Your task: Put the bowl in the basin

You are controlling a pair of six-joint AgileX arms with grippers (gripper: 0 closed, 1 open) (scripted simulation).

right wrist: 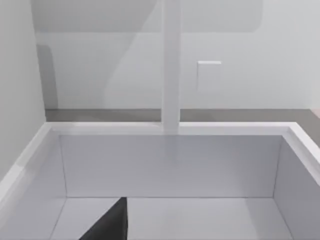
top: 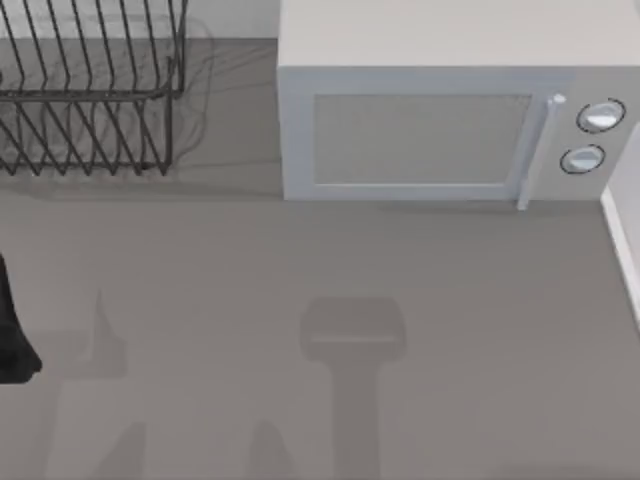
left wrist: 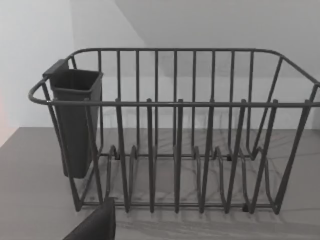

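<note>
- Grey table [top: 300, 280] from above, with a wire dish rack [top: 90, 100] at the far left and a white microwave [top: 430, 120] at the far side, from the middle across to the right.
- The microwave door is closed. Its long handle [top: 535, 150] runs down the door's right side, and two round knobs [top: 600, 115] sit one above the other further right.
- The basin [top: 622, 240] is at the table's right edge, just right of the microwave's near corner. From above I only get a white strip of its rim.
- Right wrist view looks straight into the basin [right wrist: 170, 165] — a white rectangular tub with plain walls and a flat floor. A white upright post [right wrist: 171, 65] stands at the middle of one long rim.
- The right gripper [right wrist: 110, 222] is a dark wedge in front of the basin floor. Wide or narrow, I can't tell.
- The left arm [top: 10, 330] is a black shape at the table's left edge, nearer than the rack.
- Left wrist view faces the dish rack [left wrist: 175, 125] side-on — upright wires, looped plate dividers along the bottom, sitting flat on the table.
- A dark cutlery cup [left wrist: 75, 120] hangs on one end of the rack.
- The left gripper [left wrist: 95, 225] shows as a dark corner in front of the rack's base. I can't tell its state either.
</note>
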